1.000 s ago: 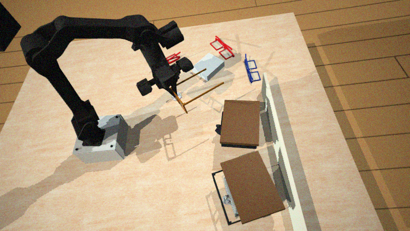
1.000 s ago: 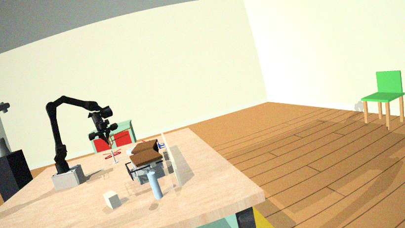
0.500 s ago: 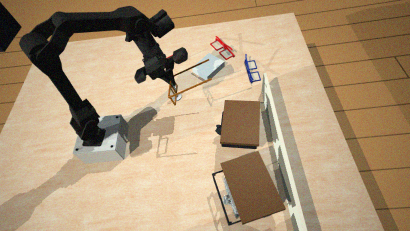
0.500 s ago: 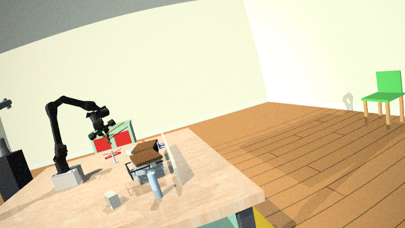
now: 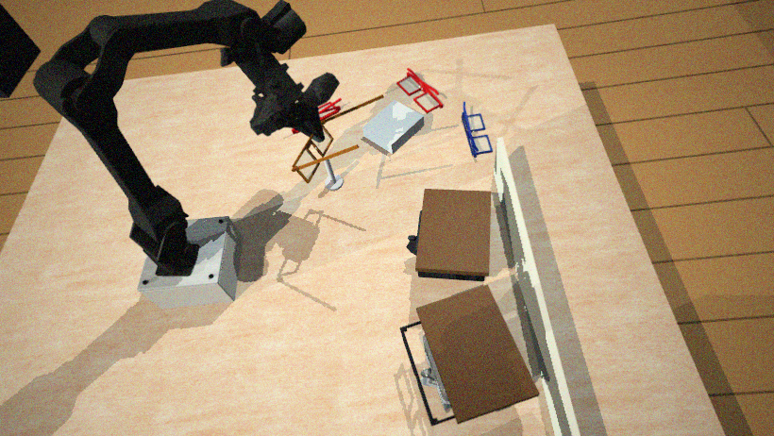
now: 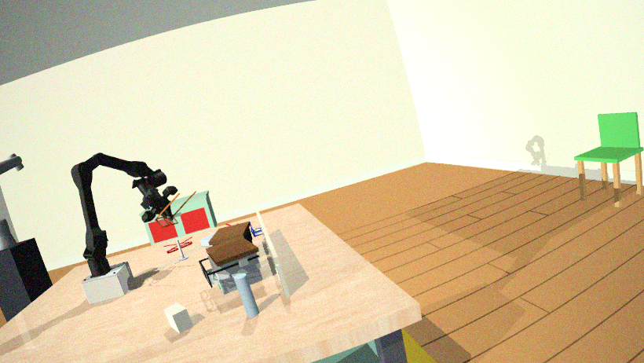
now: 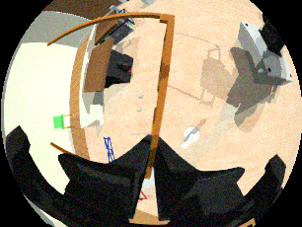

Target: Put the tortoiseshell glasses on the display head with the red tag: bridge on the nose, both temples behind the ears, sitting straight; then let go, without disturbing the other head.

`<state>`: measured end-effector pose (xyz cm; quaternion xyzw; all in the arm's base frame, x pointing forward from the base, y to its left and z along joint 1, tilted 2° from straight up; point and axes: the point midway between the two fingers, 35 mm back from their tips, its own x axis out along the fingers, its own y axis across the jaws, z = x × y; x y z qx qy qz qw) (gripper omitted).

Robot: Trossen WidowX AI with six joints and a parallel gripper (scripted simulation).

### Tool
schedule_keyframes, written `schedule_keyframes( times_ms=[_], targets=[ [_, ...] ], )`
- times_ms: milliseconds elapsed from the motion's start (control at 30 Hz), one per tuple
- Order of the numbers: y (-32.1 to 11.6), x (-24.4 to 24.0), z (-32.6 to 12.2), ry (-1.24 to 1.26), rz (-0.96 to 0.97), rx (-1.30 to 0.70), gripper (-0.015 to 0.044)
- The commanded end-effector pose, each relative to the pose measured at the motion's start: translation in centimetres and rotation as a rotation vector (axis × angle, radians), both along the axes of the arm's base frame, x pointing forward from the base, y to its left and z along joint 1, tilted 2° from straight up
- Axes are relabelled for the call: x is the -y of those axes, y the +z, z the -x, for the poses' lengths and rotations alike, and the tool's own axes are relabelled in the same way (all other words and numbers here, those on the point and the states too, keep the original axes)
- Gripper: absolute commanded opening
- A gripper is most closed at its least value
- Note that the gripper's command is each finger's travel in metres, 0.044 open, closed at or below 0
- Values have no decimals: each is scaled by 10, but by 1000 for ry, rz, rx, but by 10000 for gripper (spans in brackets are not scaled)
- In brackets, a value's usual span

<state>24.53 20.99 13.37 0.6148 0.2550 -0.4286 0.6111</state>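
My gripper (image 5: 320, 138) (image 6: 170, 218) (image 7: 152, 138) is shut on the tortoiseshell glasses (image 5: 323, 155) (image 6: 169, 206) (image 7: 163, 74) and holds them high above the table, left of the heads. Their temples are open and point up and to the right in the top view. The dark display head (image 5: 412, 243) (image 7: 117, 69) stands under a brown slab (image 5: 453, 231); its red tag (image 7: 130, 70) shows only in the wrist view. The other, grey head (image 5: 434, 374) (image 6: 234, 276) is under a tilted brown slab (image 5: 476, 352), with a black rectangular frame (image 5: 416, 374) at its face. Both heads are largely hidden.
A small stand (image 5: 334, 184) (image 6: 182, 258) is below the held glasses. Red glasses (image 5: 422, 83), blue glasses (image 5: 470, 132) and a pale block (image 5: 393, 126) lie farther back. A white panel (image 5: 512, 216) stands behind the heads. A blue cylinder (image 6: 246, 295) and white block (image 6: 179, 317) stand nearer the exterior camera.
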Motion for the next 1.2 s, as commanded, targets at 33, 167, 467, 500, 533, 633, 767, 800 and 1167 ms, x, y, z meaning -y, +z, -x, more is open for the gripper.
schedule_keyframes(
  times_ms=[33,167,467,500,533,633,767,800,1167],
  targets=[
    [6,-14,7,-94,-80,71,0],
    [9,-22,13,-154,-137,111,0],
    [6,-19,12,-128,-114,88,0],
    [6,-19,12,-128,-114,88,0],
    [6,-19,12,-128,-114,88,0],
    [6,-19,12,-128,-114,88,0],
    [6,-19,12,-128,-114,88,0],
    [6,-19,12,-128,-114,88,0],
    [4,-15,10,-125,-107,69,0]
  ],
)
